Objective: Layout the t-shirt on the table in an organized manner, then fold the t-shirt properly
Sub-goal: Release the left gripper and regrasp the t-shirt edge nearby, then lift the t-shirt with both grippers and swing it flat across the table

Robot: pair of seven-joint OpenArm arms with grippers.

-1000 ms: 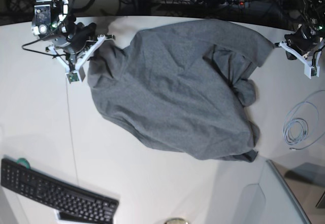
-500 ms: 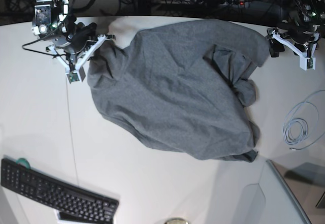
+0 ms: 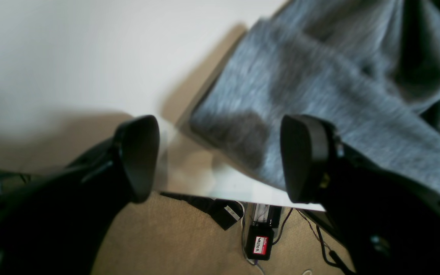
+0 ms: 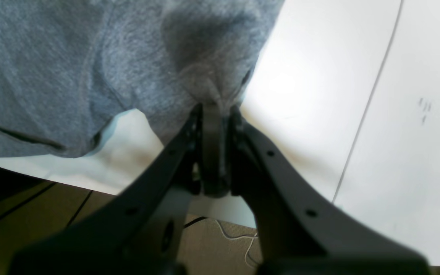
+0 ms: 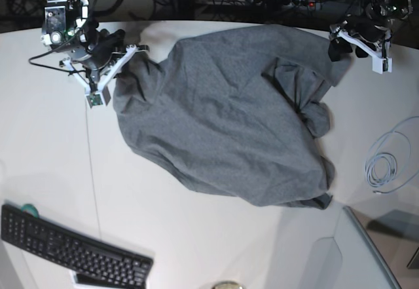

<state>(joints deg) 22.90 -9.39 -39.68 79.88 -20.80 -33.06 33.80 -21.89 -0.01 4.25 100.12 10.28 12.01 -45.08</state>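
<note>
T-shirt (image 5: 229,118) pinched in right jaws, beside open left jaws.

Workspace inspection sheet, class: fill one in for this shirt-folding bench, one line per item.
Surface: white table, one thin dark seam.
Job's things: grey t-shirt, rumpled, bunched folds on one side.
Clutter: black keyboard; a pale tray-like thing at the corner.
Grippers: right pincer shut on the t-shirt's edge; left pincer open, over the shirt's corner by the table edge.
Cables: coiled white cable on the table.
Surroundings: dark wiring and power strip behind.
</note>
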